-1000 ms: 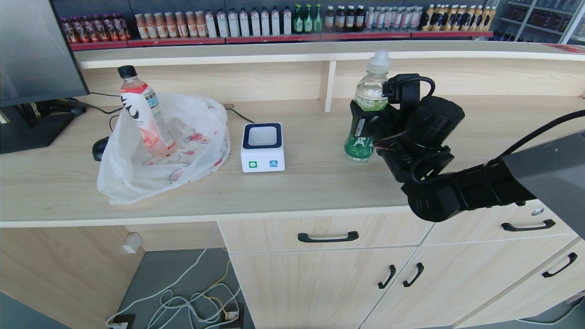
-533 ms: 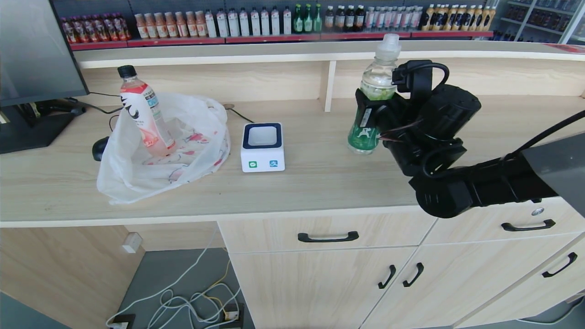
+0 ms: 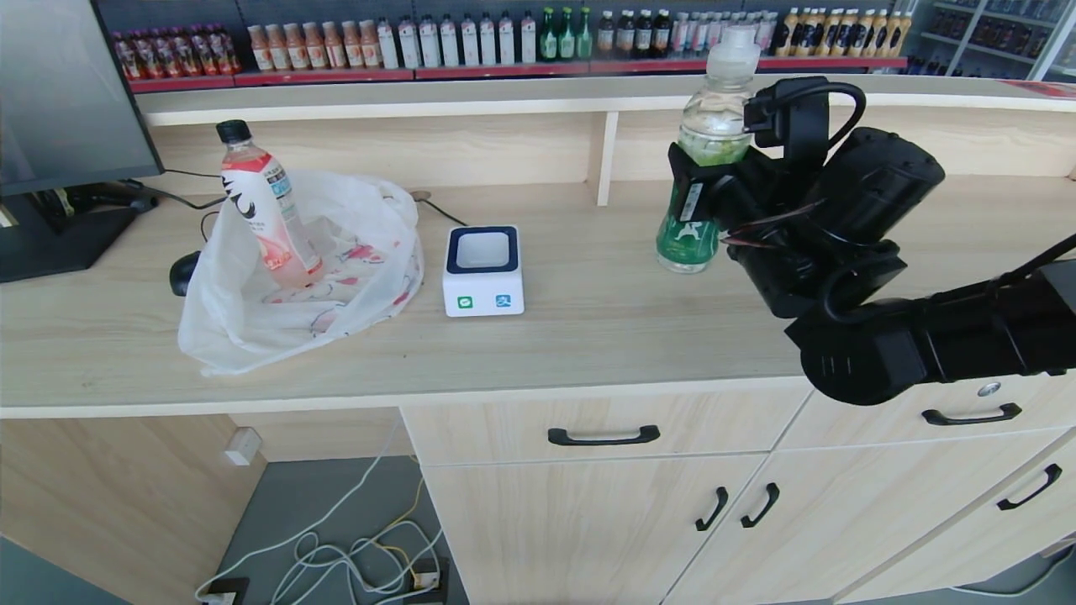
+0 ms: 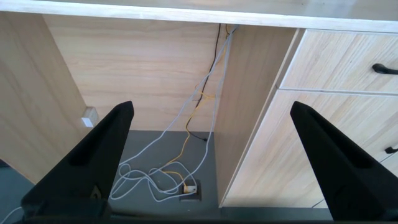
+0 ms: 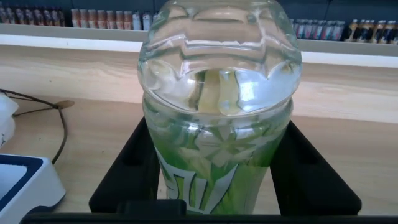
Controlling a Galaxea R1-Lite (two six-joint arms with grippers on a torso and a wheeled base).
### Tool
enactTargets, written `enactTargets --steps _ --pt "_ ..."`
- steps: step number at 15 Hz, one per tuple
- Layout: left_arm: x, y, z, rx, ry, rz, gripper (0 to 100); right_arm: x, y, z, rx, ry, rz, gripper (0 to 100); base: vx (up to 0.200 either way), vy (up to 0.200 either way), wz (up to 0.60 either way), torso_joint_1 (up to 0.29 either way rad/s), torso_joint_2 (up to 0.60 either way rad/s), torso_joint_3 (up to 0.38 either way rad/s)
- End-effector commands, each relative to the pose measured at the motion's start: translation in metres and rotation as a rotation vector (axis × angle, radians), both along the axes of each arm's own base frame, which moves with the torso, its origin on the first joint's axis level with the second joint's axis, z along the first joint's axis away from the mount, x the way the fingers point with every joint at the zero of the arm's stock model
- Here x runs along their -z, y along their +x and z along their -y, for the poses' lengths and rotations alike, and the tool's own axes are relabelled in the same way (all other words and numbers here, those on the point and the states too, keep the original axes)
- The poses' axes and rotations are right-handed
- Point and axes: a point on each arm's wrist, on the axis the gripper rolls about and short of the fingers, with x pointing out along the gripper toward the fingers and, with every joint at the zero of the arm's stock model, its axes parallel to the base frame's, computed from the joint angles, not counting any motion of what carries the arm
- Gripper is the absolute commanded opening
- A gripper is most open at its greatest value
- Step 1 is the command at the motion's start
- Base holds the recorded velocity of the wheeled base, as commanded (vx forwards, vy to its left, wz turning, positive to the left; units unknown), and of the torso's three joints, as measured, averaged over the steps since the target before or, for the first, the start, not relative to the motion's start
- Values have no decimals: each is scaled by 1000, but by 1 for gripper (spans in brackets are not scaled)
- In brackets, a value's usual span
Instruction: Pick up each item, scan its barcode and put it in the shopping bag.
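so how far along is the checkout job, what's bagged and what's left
Done: the pink bottle already stands in the shopping bag. In hand: the right end effector is shut on the green bottle, holding it upright, to the right of the scanner. Left: present that bottle's barcode to the scanner, then put it in the bag. No other loose items show on the counter.

I count two bottles at the counter, a pink bottle (image 3: 267, 210) and a green-labelled bottle (image 3: 688, 239), plus one shopping bag (image 3: 252, 328), one scanner (image 3: 483, 270), one mouse (image 3: 182, 273) and one monitor (image 3: 59, 84).
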Motion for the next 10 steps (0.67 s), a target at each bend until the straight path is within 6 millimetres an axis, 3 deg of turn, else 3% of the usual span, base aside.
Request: enactTargets --steps 1,5,8,10 --pt "0 0 0 0 0 0 100 -15 -26 6 -8 -4 21 0 0 0 0 0 0 0" --pt "0 0 0 0 0 0 100 -8 -70 21 -21 -37 -3 0 0 0 0 0 0 0" --pt "0 0 0 0 0 0 100 19 -110 37 -39 -39 -1 0 0 0 0 0 0 0" --pt "0 0 0 -2 0 0 100 26 -128 45 -47 -26 19 0 0 0 0 0 0 0"
